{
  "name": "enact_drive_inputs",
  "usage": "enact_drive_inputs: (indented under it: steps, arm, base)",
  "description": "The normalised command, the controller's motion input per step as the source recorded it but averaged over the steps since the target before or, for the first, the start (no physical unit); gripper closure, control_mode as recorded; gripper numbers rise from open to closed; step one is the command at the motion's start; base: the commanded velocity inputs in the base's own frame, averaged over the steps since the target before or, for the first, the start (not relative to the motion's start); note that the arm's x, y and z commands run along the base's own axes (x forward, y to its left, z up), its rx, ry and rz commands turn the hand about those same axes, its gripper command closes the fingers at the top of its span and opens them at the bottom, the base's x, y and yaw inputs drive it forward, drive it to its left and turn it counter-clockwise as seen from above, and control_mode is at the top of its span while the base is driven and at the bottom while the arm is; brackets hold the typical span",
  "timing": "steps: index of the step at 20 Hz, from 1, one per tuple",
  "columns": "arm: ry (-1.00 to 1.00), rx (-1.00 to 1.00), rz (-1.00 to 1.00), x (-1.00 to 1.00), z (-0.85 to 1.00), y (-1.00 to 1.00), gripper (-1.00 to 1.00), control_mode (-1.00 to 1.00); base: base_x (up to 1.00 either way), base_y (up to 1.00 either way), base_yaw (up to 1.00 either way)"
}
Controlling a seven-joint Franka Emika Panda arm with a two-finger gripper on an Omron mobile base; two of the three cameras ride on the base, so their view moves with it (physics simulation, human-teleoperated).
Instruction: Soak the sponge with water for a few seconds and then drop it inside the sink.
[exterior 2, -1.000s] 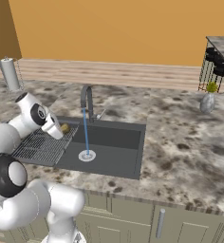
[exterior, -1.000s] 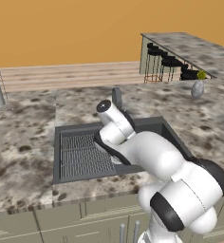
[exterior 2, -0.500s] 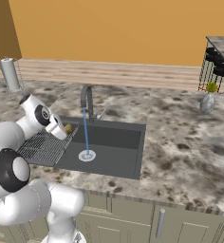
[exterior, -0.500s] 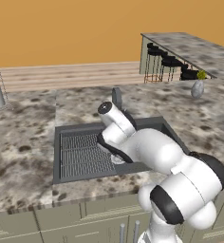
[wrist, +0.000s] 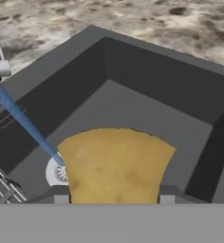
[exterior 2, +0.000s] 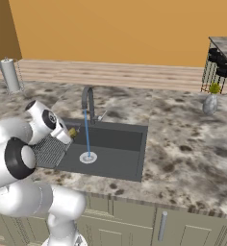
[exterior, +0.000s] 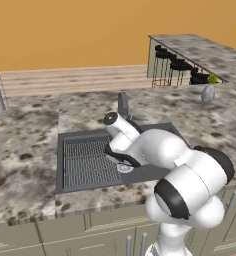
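Note:
My gripper is shut on the sponge, a small yellow-orange block held above the left part of the sink. The water falls as a thin blue stream from the faucet to the round white drain, just right of the sponge. In the hand view the sponge sits between the fingertips, and the water slants past its left edge onto the drain. I cannot tell whether the stream touches the sponge. My arm covers the gripper in the left base view.
A ribbed wire grate lies in the left half of the sink. A grey cylinder stands on the speckled counter at far left. A small vase sits at far right. Dark stools stand behind it.
The arm has carried the sponge a little to the right and lower, closer to the stream. The gripper has stayed shut on it.

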Motion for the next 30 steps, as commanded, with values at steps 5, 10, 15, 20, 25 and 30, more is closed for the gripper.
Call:
enact_drive_inputs:
  steps: [5, 10, 15, 20, 25, 30]
  arm:
    - [0.00, -0.01, -0.01, 0.34, -0.10, 0.00, 1.00, -1.00]
    - [0.00, -0.01, -0.01, 0.45, -0.03, -0.01, 1.00, -1.00]
    - [0.00, 0.00, 0.00, 0.38, -0.03, 0.00, 1.00, -1.00]
    - [0.00, 0.00, 0.00, 0.40, -0.21, 0.00, 1.00, -1.00]
    - [0.00, 0.00, -0.01, 0.41, -0.27, 0.00, 1.00, -1.00]
    - [0.00, 0.00, 0.00, 0.37, -0.24, 0.00, 1.00, -1.00]
  base:
    - [0.00, 0.00, 0.00]
    - [0.00, 0.00, 0.00]
    - [0.00, 0.00, 0.00]
    - [0.00, 0.00, 0.00]
    - [0.00, 0.00, 0.00]
    - [0.00, 0.00, 0.00]
